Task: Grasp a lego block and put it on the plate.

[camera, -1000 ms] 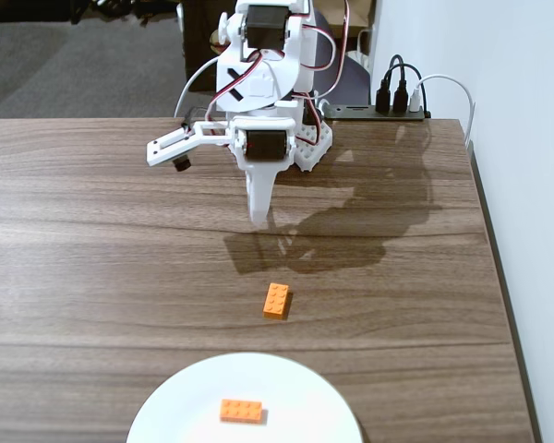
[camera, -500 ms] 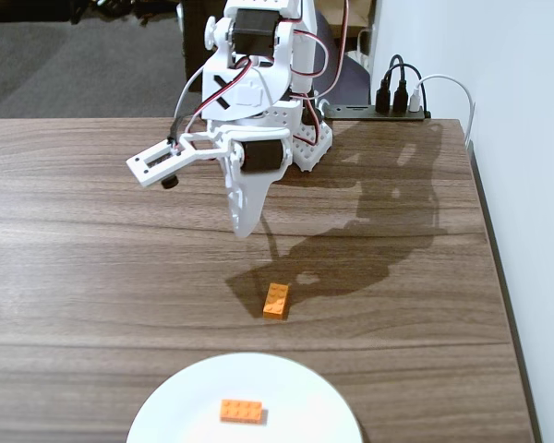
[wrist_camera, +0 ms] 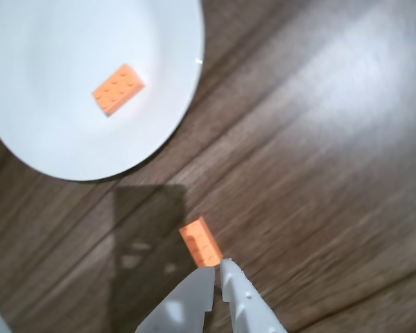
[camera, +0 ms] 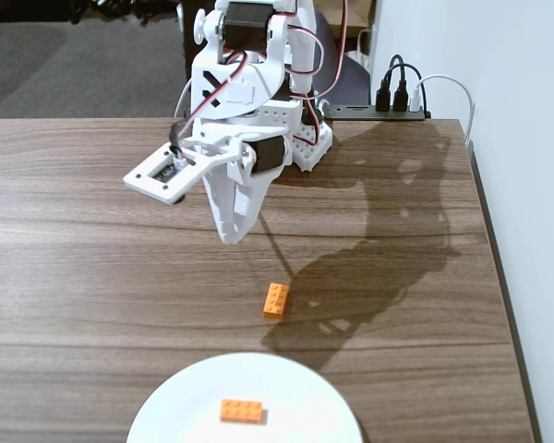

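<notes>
Orange lego block [camera: 276, 300] is lying on the wooden desk [camera: 92, 277], apart from the white plate [camera: 166, 415], whose surface is carrying a second orange brick [camera: 241, 411]. The white hand [wrist_camera: 217, 272] is hanging above the desk with its jaws nearly closed, gripping nothing; in the wrist view its tips are appearing just beside the block.

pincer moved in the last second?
Yes. In the fixed view, the white two-finger pincer swung left and slightly toward the camera, judged against the small orange plastic brick on the wooden table, which stayed put.
</notes>
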